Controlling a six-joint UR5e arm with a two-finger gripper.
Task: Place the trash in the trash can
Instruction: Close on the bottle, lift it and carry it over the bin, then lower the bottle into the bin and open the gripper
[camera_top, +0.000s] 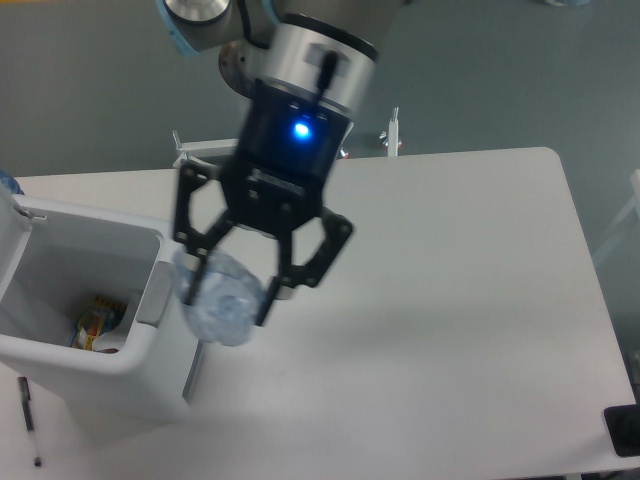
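The bin (95, 340) is cut off by the left edge, so its lid (12, 215) shows only as a sliver, standing open. Deep inside, a yellow-red packet (93, 322) lies beside something white and red that is too hidden by the wall to name; the paper carton cannot be made out. The bottle (220, 305) is partly screened by the black fingers (196, 277) and its cap end is blurred, hard to tell apart from the clear body. The pincer (230, 295) is closed around that bottle, holding it in the air just over the bin's right rim, by the grey panel (153, 292). The arm's upper links run out of the top of the frame.

The tabletop (450, 300) is plain white with rounded corners. A thin pen (29, 420) lies at its near left, by the bin. A dark object (625, 430) is clipped at the lower right corner. Behind stands the arm's white pedestal (200, 150) against a grey-green floor.
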